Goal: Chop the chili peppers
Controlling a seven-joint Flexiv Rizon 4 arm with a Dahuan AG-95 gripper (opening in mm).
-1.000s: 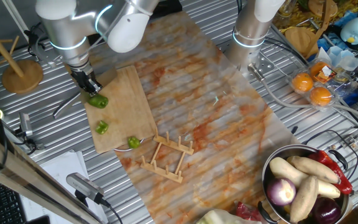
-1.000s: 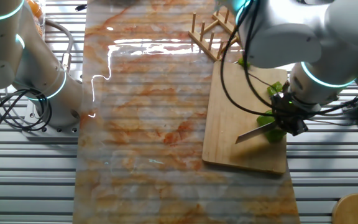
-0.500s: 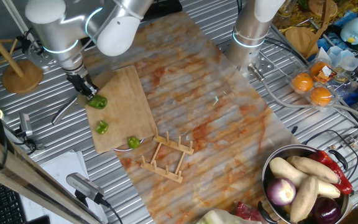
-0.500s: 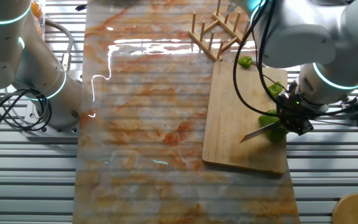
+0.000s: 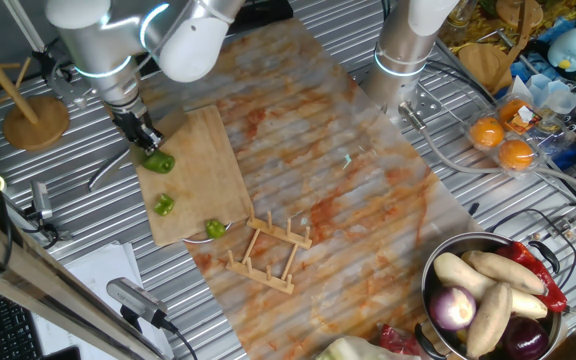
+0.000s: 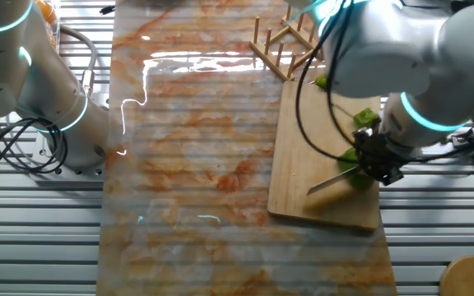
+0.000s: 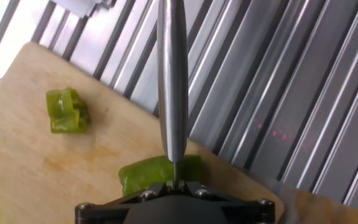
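The chili peppers lie as three green chunks on the wooden cutting board point(image 5: 196, 170): one chunk point(image 5: 159, 161) under my gripper, one point(image 5: 164, 205) in the middle and one point(image 5: 214, 228) at the board's near corner. My gripper point(image 5: 138, 135) is shut on a knife point(image 5: 103, 175) whose handle points off the board's left edge. In the hand view the knife point(image 7: 171, 81) runs straight out from the gripper point(image 7: 174, 185) over a green chunk point(image 7: 157, 174), and a second chunk point(image 7: 67, 111) lies to the left. The other fixed view shows the gripper point(image 6: 374, 160) above the chunk point(image 6: 354, 158).
A wooden slotted rack point(image 5: 268, 250) stands beside the board's near corner. A metal bowl point(image 5: 446, 262) of vegetables sits at the front right, with oranges point(image 5: 503, 140) behind it. A wooden stand point(image 5: 33, 120) is at the far left. A second arm's base point(image 5: 403, 60) rises at the back.
The gripper with the knife swayed slightly left, then came back over the same chunk, and the blade tip dipped a little. The green chunks have not moved.
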